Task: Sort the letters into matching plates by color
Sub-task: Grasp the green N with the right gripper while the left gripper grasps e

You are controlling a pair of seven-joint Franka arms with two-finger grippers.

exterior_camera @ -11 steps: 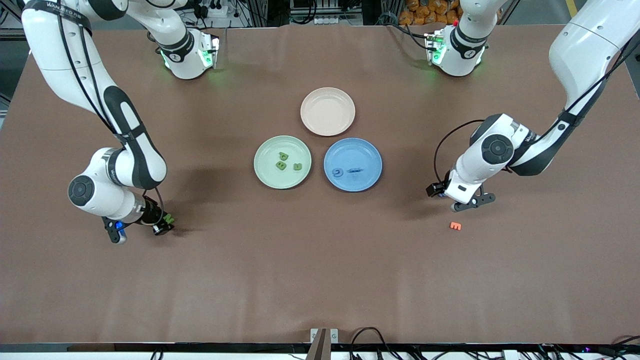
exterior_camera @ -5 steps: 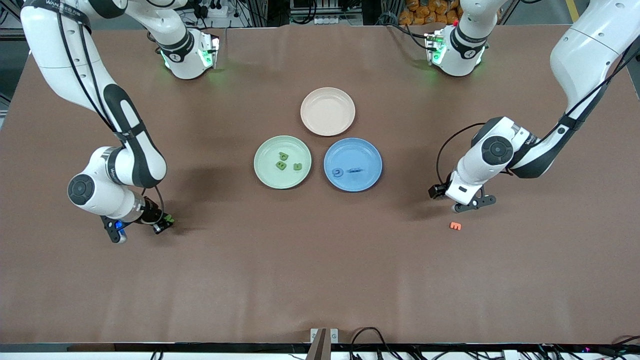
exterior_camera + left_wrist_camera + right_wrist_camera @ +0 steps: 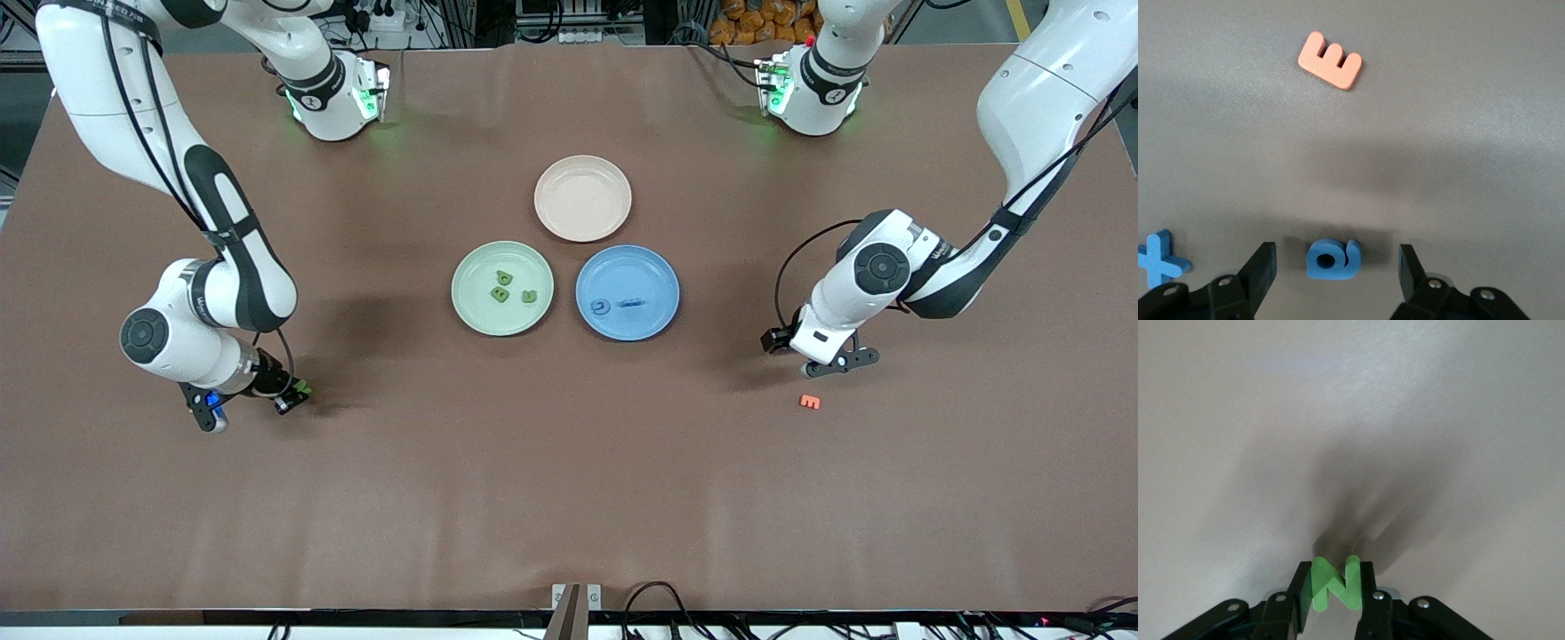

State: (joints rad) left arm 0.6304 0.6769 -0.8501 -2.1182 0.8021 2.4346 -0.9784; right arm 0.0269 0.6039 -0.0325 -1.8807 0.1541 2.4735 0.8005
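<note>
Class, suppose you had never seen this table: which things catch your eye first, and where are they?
Three plates sit mid-table: green plate holding green letters, blue plate holding blue ones, pink plate farther from the camera. The right tool grips a green N near its end. The left tool straddles a blue letter, open, near an orange E.

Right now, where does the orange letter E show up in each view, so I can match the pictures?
Front view: orange letter E lies on the table toward the left arm's end, nearer the front camera than the left end effector.
Left wrist view: it lies at, apart from the blue letter.
Right wrist view: not in it.
Shared landmark: the left end effector.
</note>
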